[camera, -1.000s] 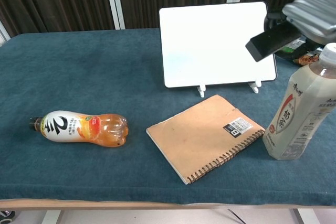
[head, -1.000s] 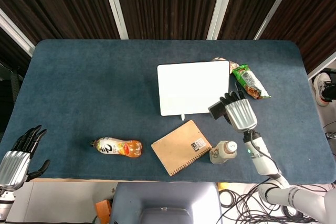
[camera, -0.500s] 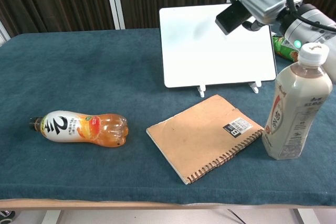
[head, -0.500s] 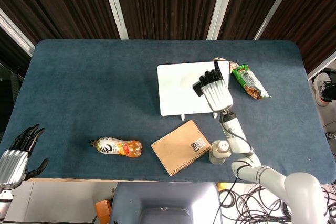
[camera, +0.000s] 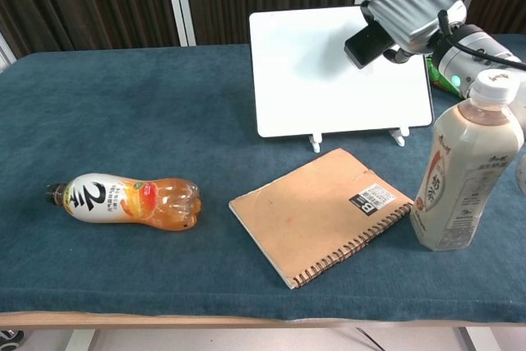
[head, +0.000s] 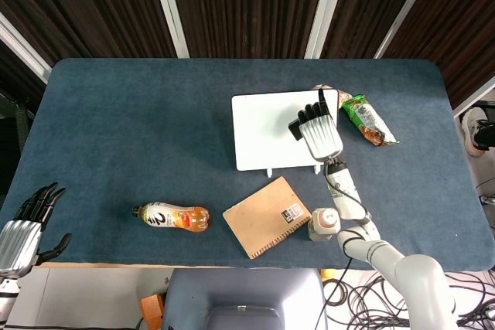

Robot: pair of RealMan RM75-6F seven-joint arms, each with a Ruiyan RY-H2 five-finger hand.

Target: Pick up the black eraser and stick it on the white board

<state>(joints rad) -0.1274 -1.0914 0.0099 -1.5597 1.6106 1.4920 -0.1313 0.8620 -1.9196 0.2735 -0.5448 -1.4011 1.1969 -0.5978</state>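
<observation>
The white board (head: 271,133) (camera: 320,71) stands tilted on small feet at the table's middle right. My right hand (head: 319,129) (camera: 408,7) grips the black eraser (head: 296,128) (camera: 366,44) and holds it against or just in front of the board's upper right face; I cannot tell whether it touches. My left hand (head: 27,226) hangs off the table's near left corner, fingers apart, holding nothing; the chest view does not show it.
A tan spiral notebook (head: 267,216) (camera: 322,211) lies in front of the board. A milk-tea bottle (head: 326,224) (camera: 464,174) stands to its right, just left of my right forearm. An orange drink bottle (head: 173,216) (camera: 127,200) lies at the near left. Snack packets (head: 367,120) sit right of the board.
My right hand carried the eraser from beside the board's right edge up and left onto its upper right face, then shifted slightly right and lower. The left hand stayed put.
</observation>
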